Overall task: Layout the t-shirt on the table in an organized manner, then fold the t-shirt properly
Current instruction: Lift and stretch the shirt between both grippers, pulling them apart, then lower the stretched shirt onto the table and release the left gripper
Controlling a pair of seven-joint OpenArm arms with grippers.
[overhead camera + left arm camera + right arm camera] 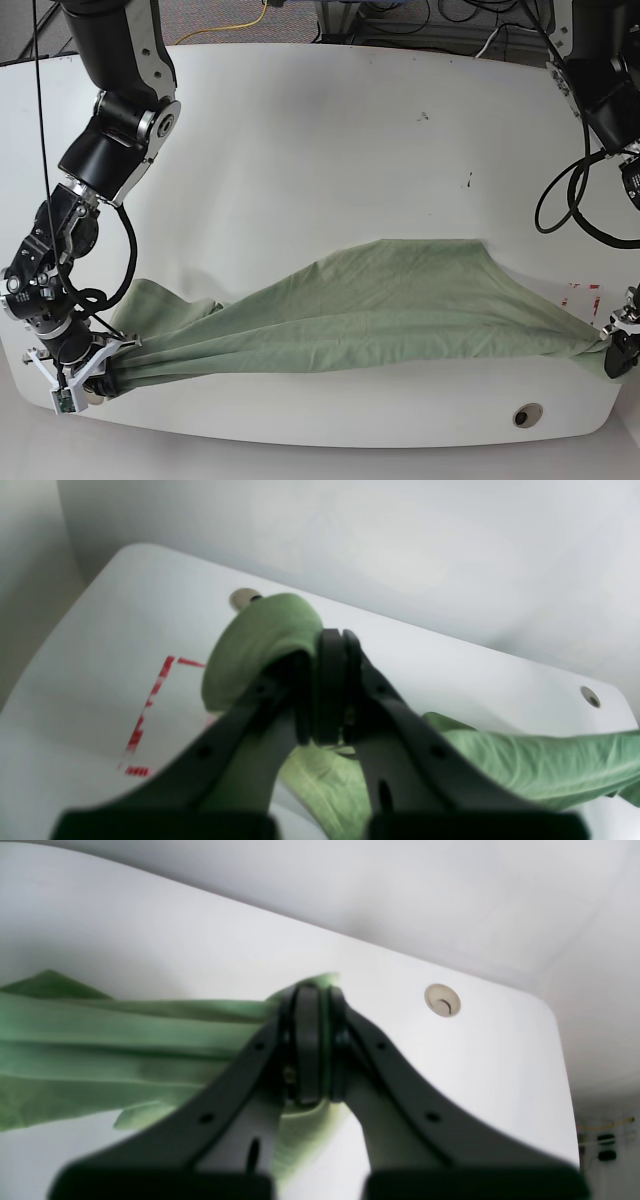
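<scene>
The pale green t-shirt hangs stretched in a long band across the near side of the white table. My left gripper is shut on one end of the t-shirt, a fold bulging over its fingertips; in the base view this gripper is at the table's right edge. My right gripper is shut on the other end of the t-shirt; in the base view that gripper is at the near left. The middle of the shirt sags onto the tabletop.
A red dashed marking lies under my left gripper, also visible in the base view. Round grommet holes sit near the table's edge. Cables trail at the far right.
</scene>
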